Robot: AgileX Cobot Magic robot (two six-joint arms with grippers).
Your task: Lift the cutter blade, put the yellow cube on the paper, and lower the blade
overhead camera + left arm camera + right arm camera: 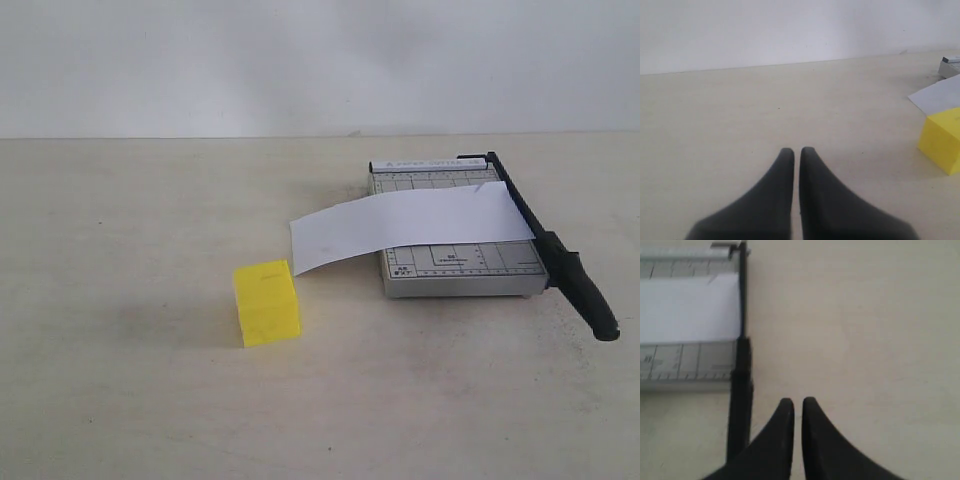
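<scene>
Lying flat along the right edge of the grey cutter base (470,258), the cutter blade (520,200) is down, not raised, its thin black arm crossing the right end of the paper (410,225). Its thick rounded handle (583,292) sticks out past the front corner of the base and over the table (130,400). The paper is a white strip laid across the gridded base, right end tucked under the blade, left end hanging well off the base's left side and angling toward the front. The overhang looks slightly lifted off the table, hard to be sure. The yellow cube (267,302) sits on the bare table just beside the paper's free left corner, in front of it and to the left, not on the sheet; whether it touches the corner, cannot tell. The cube stands square, one face toward the camera. The left gripper (796,151) shows in the left wrist view with its two dark fingers drawn almost together, only a thin slit between them, holding nothing, low over open table with the cube and the paper's end off to one side. The right gripper (798,401) looks the same in the right wrist view: fingers nearly pressed together, nothing pinched, tips well above the table and short of the blade handle. There is no contact with the handle. A plain pale wall (250,60) stands behind the table.
</scene>
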